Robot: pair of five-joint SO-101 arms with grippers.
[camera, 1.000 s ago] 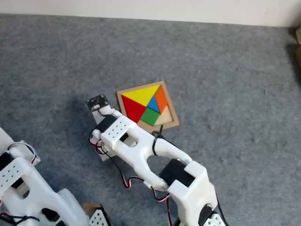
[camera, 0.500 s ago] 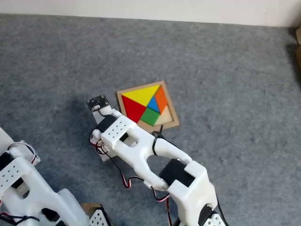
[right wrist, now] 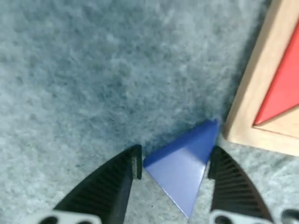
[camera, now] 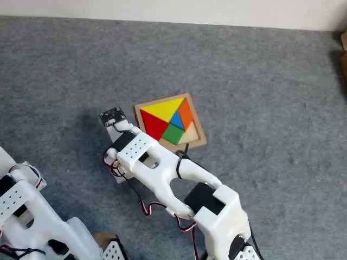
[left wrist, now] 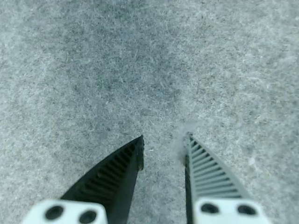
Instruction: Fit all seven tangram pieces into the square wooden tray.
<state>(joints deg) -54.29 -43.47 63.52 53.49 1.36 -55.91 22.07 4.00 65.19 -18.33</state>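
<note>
The square wooden tray [camera: 204, 137] lies mid-table, holding yellow [camera: 161, 110], red [camera: 152, 125], blue, orange and green pieces, with bare wood at its near right. In the right wrist view a loose blue triangle [right wrist: 182, 173] rests on the carpet just off the tray's corner [right wrist: 252, 95], beside the red piece [right wrist: 286, 91]. My right gripper [right wrist: 175, 156] has a finger pressed to each side of that triangle. From above, the right arm's wrist [camera: 135, 150] covers that spot. My left gripper [left wrist: 164, 140] hangs open over bare carpet.
Grey carpet covers the table. The left arm's white body [camera: 24, 216] fills the near left corner. A pale wall edge runs along the far side, and a brown object [camera: 344, 40] sits at the right edge.
</note>
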